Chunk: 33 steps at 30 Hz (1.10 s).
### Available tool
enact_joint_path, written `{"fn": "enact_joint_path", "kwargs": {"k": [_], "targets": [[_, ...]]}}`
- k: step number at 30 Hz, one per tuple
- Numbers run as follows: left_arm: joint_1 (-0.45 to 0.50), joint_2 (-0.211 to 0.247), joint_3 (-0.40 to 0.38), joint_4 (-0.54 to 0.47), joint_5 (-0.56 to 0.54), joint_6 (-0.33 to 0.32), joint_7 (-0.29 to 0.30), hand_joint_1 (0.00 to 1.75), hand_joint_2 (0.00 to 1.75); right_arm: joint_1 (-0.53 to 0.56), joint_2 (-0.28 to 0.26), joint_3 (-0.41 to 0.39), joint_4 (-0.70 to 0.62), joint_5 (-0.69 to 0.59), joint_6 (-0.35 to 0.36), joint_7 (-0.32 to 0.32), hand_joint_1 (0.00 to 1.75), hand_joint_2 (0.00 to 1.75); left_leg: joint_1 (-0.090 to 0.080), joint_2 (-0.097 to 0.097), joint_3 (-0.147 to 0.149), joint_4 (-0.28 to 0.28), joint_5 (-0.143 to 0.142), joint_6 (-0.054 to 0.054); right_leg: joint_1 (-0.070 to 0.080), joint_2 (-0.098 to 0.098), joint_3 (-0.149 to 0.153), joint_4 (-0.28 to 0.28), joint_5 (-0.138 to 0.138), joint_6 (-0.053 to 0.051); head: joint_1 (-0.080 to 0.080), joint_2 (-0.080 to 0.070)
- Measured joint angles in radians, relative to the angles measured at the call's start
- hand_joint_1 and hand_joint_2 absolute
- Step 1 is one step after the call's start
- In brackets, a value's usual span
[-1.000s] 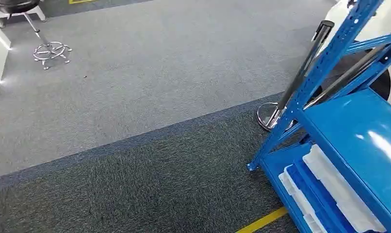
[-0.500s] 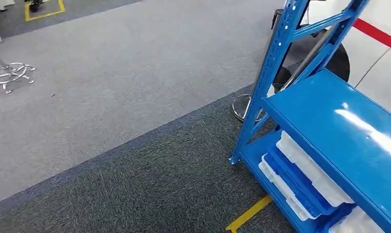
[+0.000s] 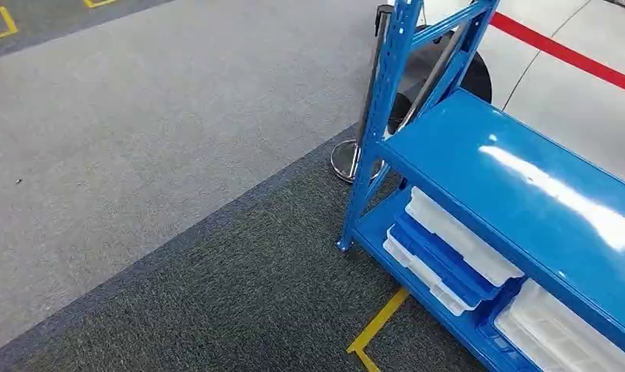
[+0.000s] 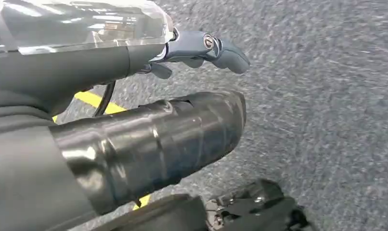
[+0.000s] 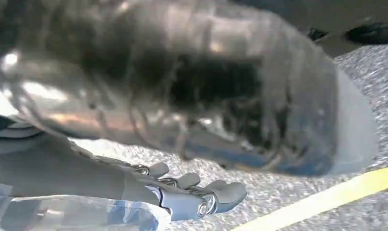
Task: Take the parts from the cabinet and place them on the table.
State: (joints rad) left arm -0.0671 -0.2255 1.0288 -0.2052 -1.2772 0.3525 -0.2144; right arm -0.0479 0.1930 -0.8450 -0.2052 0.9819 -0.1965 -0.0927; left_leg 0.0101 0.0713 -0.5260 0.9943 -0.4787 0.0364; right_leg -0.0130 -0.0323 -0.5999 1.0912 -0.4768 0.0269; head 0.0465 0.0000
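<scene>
The blue metal cabinet (image 3: 519, 182) stands at the right of the head view, its shiny middle shelf bare. On the bottom shelf lies a stack of flat parts trays: a white tray (image 3: 458, 236) over a blue tray (image 3: 437, 262), with another white tray (image 3: 557, 333) further right. My left hand (image 4: 201, 48) hangs over the dark carpet in the left wrist view, fingers loosely spread and holding nothing. My right hand (image 5: 197, 192) hangs the same way in the right wrist view, with nothing in it.
A chrome stanchion base (image 3: 347, 159) with its dark post stands just behind the cabinet's near upright. Yellow floor tape (image 3: 375, 325) runs by the cabinet's foot. A red line (image 3: 565, 53) crosses the side of the white car behind. Grey carpet stretches to the left.
The camera has turned right: the whole scene slid left, the stool left the picture, and the cabinet with its trays now shows larger and nearer the middle.
</scene>
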Motion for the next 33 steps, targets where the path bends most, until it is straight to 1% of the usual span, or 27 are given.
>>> {"fn": "enact_joint_path", "kwargs": {"k": [1,2,3,5,6,7,8,9,11,12,13,15,16,17,19,21,22,23,24,26,27,28,29,30,31,32,33], "targets": [[0.0,0.0,0.0,0.0,0.0,0.0,0.0,0.0,0.0,-0.002,0.0,0.0,0.0,0.0,0.0,0.0,0.0,0.0,-0.003,0.009,0.004,0.002,-0.004,-0.006,0.003,-0.051,0.035,-0.064,0.003,-0.005,0.0,0.0],[0.0,0.0,0.0,0.0,0.0,0.0,0.0,0.0,0.0,-0.005,0.001,0.001,0.0,0.0,0.001,0.0,0.0,0.0,-0.009,0.015,0.002,0.007,-0.011,-0.014,0.012,-0.051,0.036,-0.07,0.001,-0.012,0.0,0.0],[0.0,-0.001,0.0,0.0,0.0,0.0,0.0,0.0,0.0,-0.005,0.001,0.002,0.0,0.001,0.003,-0.001,0.0,0.0,-0.009,0.025,0.006,0.006,-0.013,-0.019,0.011,-0.033,0.034,-0.069,0.003,-0.02,-0.002,0.0],[-0.003,-0.002,0.0,0.0,0.0,0.0,0.0,0.0,0.0,-0.001,0.001,0.002,0.0,0.004,0.017,0.0,0.0,0.0,-0.008,0.042,0.018,0.004,-0.015,-0.028,0.014,-0.014,0.03,-0.067,0.001,-0.03,-0.002,0.0],[-0.005,-0.002,0.0,0.0,0.0,0.0,0.0,0.0,0.0,0.0,0.001,0.002,0.0,0.005,0.019,0.0,0.0,0.0,-0.007,0.047,0.02,0.007,-0.021,-0.036,0.008,-0.002,0.037,-0.075,0.007,-0.039,-0.002,0.0],[-0.006,-0.002,0.0,0.0,0.0,0.0,-0.001,0.0,0.0,0.0,0.001,0.002,0.0,0.008,0.019,0.0,0.0,0.0,0.0,0.003,0.016,0.024,-0.036,-0.043,0.005,0.006,0.039,-0.079,0.01,-0.043,-0.002,0.0],[-0.005,-0.003,0.0,0.0,0.0,0.0,-0.002,0.0,0.0,-0.001,0.001,0.002,0.0,0.01,0.019,0.0,0.0,0.0,0.001,-0.039,-0.006,0.071,-0.068,-0.046,0.003,0.014,0.038,-0.079,0.011,-0.05,-0.003,0.0],[-0.003,-0.004,0.0,0.0,0.0,0.0,-0.002,0.0,0.0,-0.003,0.001,0.002,0.0,0.012,0.019,0.0,0.0,0.0,0.001,-0.055,-0.042,0.147,-0.111,-0.048,0.003,0.025,0.037,-0.079,0.01,-0.054,-0.002,0.0],[0.0,-0.004,0.0,0.0,0.0,0.0,-0.002,0.0,0.0,-0.003,0.001,0.003,0.0,0.013,0.019,0.0,0.0,0.0,0.001,-0.061,-0.119,0.304,-0.172,-0.05,0.007,0.05,0.036,-0.078,0.01,-0.056,-0.002,0.0],[0.001,-0.004,0.0,0.0,0.0,0.0,-0.002,0.0,0.0,-0.002,0.001,0.003,0.0,0.013,0.019,0.0,0.0,0.0,0.001,-0.061,-0.138,0.334,-0.168,-0.049,0.007,0.063,0.037,-0.076,0.01,-0.057,-0.002,0.0],[0.003,-0.004,0.0,0.0,0.0,0.0,-0.002,0.0,0.0,-0.001,0.001,0.003,0.0,0.013,0.019,0.0,0.0,0.0,0.001,-0.062,-0.133,0.311,-0.137,-0.046,0.008,0.077,0.038,-0.075,0.009,-0.057,-0.002,0.0],[0.003,-0.003,0.0,0.0,0.0,0.0,-0.002,0.0,0.0,-0.001,0.001,0.003,0.0,0.015,0.019,0.0,0.0,0.0,0.001,-0.076,-0.068,0.152,-0.035,-0.035,0.009,0.107,0.04,-0.072,0.008,-0.054,-0.002,0.0],[0.003,-0.003,0.0,0.0,0.0,0.0,-0.002,0.0,0.0,-0.001,0.001,0.003,0.0,0.015,0.019,0.0,0.0,0.0,0.001,-0.11,-0.032,0.067,0.007,-0.028,0.008,0.117,0.04,-0.071,0.007,-0.053,-0.002,0.0],[0.005,-0.003,0.001,0.0,0.001,0.0,-0.002,0.0,0.0,-0.003,0.003,0.003,0.001,0.016,0.021,0.0,0.0,0.0,0.0,-0.148,-0.019,0.03,-0.004,-0.022,0.012,0.126,0.036,-0.066,0.005,-0.049,-0.002,0.0],[0.0,-0.003,0.001,0.0,0.002,0.001,-0.002,0.0,0.0,-0.002,0.003,0.004,0.001,0.018,0.023,0.0,0.0,0.0,-0.003,-0.135,-0.017,0.017,-0.004,-0.022,0.005,0.145,0.029,-0.068,0.008,-0.034,-0.002,0.0],[-0.002,-0.003,0.001,0.0,0.002,0.001,-0.002,0.0,0.0,0.003,0.003,0.004,0.001,0.018,0.025,0.0,0.0,0.0,0.002,-0.118,-0.009,0.008,0.003,-0.011,0.007,0.164,0.026,-0.074,0.014,-0.018,-0.002,0.0],[-0.002,-0.006,0.001,0.0,0.002,0.001,-0.002,0.0,0.0,0.004,0.002,0.004,0.002,0.019,0.024,0.0,0.0,0.0,0.007,-0.099,-0.005,-0.003,0.011,-0.005,0.006,0.141,0.026,-0.064,0.005,-0.017,-0.002,0.0],[-0.002,-0.006,0.001,0.0,0.003,0.002,-0.002,0.0,0.0,0.003,0.002,0.005,0.002,0.021,0.025,0.0,0.0,0.0,0.007,-0.093,-0.003,-0.01,0.012,0.004,0.011,0.087,0.01,-0.03,-0.023,-0.013,0.003,0.0],[-0.001,-0.006,0.001,0.0,0.002,0.003,-0.002,0.0,0.0,0.001,0.002,0.005,0.002,0.022,0.025,0.001,0.0,0.0,0.005,-0.08,-0.003,-0.01,0.012,0.005,0.009,0.062,-0.023,0.034,-0.062,-0.009,0.003,0.0],[0.004,-0.006,0.001,0.0,0.002,0.003,-0.002,0.0,0.0,0.0,0.002,0.005,0.001,0.023,0.025,0.001,0.0,0.0,0.003,-0.051,-0.003,-0.008,0.008,0.007,0.005,0.044,-0.102,0.192,-0.129,-0.001,0.003,0.0],[0.005,-0.006,0.001,0.0,0.002,0.004,-0.002,0.0,0.0,0.0,0.002,0.005,0.002,0.023,0.025,0.001,0.0,0.0,0.003,-0.036,-0.002,-0.007,0.006,0.006,0.002,0.043,-0.124,0.233,-0.133,0.002,0.003,0.0],[0.004,-0.006,0.001,0.0,0.002,0.004,-0.002,0.0,0.0,0.001,0.002,0.005,0.002,0.023,0.025,0.001,0.0,0.0,0.003,-0.023,0.0,-0.006,0.002,0.005,-0.002,0.04,-0.117,0.219,-0.109,0.005,0.003,0.0],[0.003,-0.006,0.001,0.0,0.002,0.004,-0.002,0.0,0.0,0.003,0.002,0.005,0.002,0.024,0.026,0.001,0.0,0.0,0.003,-0.014,0.003,-0.005,0.0,0.003,-0.003,0.035,-0.09,0.167,-0.074,0.006,0.003,0.0],[0.003,-0.006,0.001,0.0,0.002,0.004,-0.002,0.0,0.0,0.003,0.001,0.005,0.001,0.024,0.026,0.001,0.0,0.0,0.003,-0.004,0.01,-0.005,-0.005,-0.001,-0.004,0.024,-0.041,0.075,-0.027,0.005,0.003,0.0],[0.003,-0.007,0.001,0.0,0.002,0.004,-0.002,0.0,0.0,0.003,0.0,0.005,0.001,0.024,0.026,0.001,0.0,0.0,0.003,0.006,0.017,-0.004,-0.01,-0.006,-0.004,-0.003,0.012,-0.022,0.014,0.003,0.003,0.0],[0.004,-0.006,0.001,0.0,0.002,0.004,-0.002,0.0,0.0,0.001,0.0,0.005,0.001,0.024,0.027,0.001,0.0,0.0,-0.001,0.014,0.02,-0.002,-0.015,-0.013,0.004,-0.059,0.03,-0.067,0.003,-0.006,0.003,0.0],[0.003,-0.006,0.001,0.0,0.002,0.004,-0.002,0.0,0.0,-0.001,0.0,0.005,0.001,0.024,0.029,0.0,0.0,0.0,-0.008,0.02,0.019,0.003,-0.021,-0.021,0.006,-0.047,0.03,-0.071,0.011,-0.014,0.002,0.0]]}}
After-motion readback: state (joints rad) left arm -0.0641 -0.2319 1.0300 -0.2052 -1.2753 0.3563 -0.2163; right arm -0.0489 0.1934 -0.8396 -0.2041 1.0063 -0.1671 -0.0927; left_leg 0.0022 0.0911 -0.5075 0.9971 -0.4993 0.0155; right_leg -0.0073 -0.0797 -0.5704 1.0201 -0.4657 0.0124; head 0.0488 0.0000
